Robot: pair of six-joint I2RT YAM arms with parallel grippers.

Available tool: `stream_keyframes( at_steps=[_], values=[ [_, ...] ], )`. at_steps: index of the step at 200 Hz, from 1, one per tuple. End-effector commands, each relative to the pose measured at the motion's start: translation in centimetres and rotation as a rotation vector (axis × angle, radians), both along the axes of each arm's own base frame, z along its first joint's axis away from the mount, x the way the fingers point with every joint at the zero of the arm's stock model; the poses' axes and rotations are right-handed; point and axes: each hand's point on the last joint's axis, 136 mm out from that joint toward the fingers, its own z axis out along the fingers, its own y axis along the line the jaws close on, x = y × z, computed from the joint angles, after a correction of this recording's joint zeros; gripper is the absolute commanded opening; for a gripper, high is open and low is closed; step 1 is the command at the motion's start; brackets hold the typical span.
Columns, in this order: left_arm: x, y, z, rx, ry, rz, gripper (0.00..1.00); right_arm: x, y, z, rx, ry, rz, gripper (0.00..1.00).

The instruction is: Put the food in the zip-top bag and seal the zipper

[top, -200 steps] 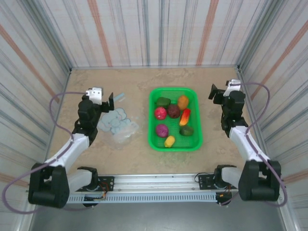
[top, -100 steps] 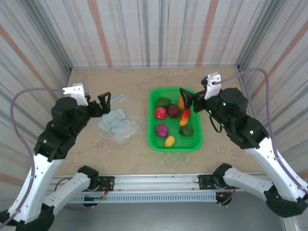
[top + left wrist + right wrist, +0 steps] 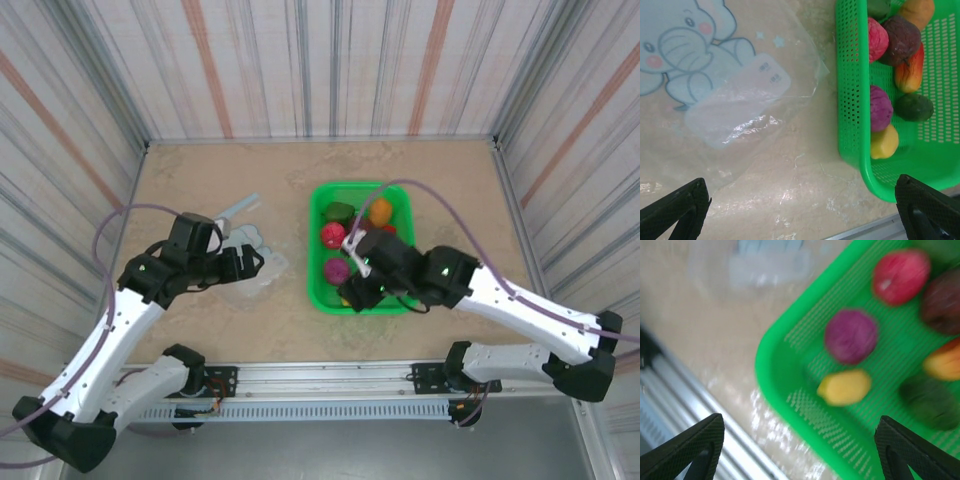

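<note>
The food (image 3: 351, 236) lies in a green mesh basket (image 3: 315, 215): red (image 3: 900, 275), purple (image 3: 851, 335), yellow (image 3: 844, 387), maroon, orange and green pieces. The clear zip-top bag (image 3: 268, 262) with a pale elephant print (image 3: 687, 55) lies flat to the basket's left. Its zipper (image 3: 240, 207) points away from the arms. My left gripper (image 3: 238, 264) hovers open over the bag's near edge, with bare table between its fingertips (image 3: 675, 210). My right gripper (image 3: 360, 285) hangs open above the basket's near left corner, close to the yellow piece, holding nothing.
The basket's rim (image 3: 847, 100) stands close to the bag's right edge. A metal rail (image 3: 330, 385) runs along the table's near edge. Striped walls close in the far side and both flanks. Bare tabletop (image 3: 450, 190) lies right of the basket.
Both arms have swung in. The left gripper came back over the bag. The right gripper travelled from the basket's far end to its near left corner.
</note>
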Motion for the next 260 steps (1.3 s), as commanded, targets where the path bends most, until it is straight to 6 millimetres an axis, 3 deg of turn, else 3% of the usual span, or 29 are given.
stream_keyframes(
  at_steps=[1, 8, 16, 35, 51, 85, 104, 127, 161, 193, 208, 221, 260],
  values=[
    [-0.4, -0.2, -0.6, -0.001, 0.009, -0.019, 0.99, -2.5, -0.5, -2.1, -0.038, 0.033, 0.016, 0.67],
    [-0.2, -0.3, -0.6, -0.002, 0.005, -0.022, 0.99, -2.8, -0.4, -3.1, -0.04, 0.049, 0.014, 0.48],
    [-0.1, -0.4, -0.7, 0.0, 0.007, -0.022, 0.99, -3.2, -0.4, -4.5, -0.065, 0.084, 0.017, 0.35],
    [0.1, 0.0, -0.5, 0.02, 0.017, -0.004, 0.99, -4.5, 0.2, -7.2, -0.085, 0.153, 0.03, 0.2],
    [0.4, 0.5, 0.5, 0.028, -0.019, 0.026, 0.98, -4.6, 0.6, -8.4, -0.076, 0.142, 0.014, 0.0],
    [1.4, 2.1, 2.6, 0.043, -0.111, 0.118, 0.98, -3.9, 0.9, -10.6, -0.087, 0.162, -0.011, 0.0],
    [1.7, 1.7, 2.7, 0.01, -0.122, 0.116, 0.98, -2.0, 0.0, -12.1, -0.12, 0.154, -0.082, 0.0],
    [2.2, 1.2, 3.1, -0.043, -0.162, 0.122, 0.97, 0.9, -0.7, -12.3, -0.102, 0.128, -0.189, 0.0],
    [3.2, 1.6, 3.1, -0.005, -0.169, 0.147, 0.96, 5.5, -4.2, -11.5, -0.12, 0.056, -0.396, 0.0],
    [5.5, 2.7, 1.9, 0.064, -0.123, 0.202, 0.96, 8.7, -9.2, -10.5, -0.087, 0.014, -0.611, 0.0],
    [7.0, 3.2, 0.8, 0.037, -0.063, 0.248, 0.95, 9.8, -11.0, -9.9, -0.054, -0.002, -0.675, 0.23],
    [8.7, 3.7, 0.0, -0.012, -0.025, 0.298, 0.95, 10.4, -12.1, -9.1, -0.017, -0.018, -0.706, 0.36],
    [14.4, 7.5, -3.3, -0.022, 0.12, 0.489, 0.94, 10.0, -11.8, -5.0, 0.159, -0.022, -0.684, 0.44]
  ],
)
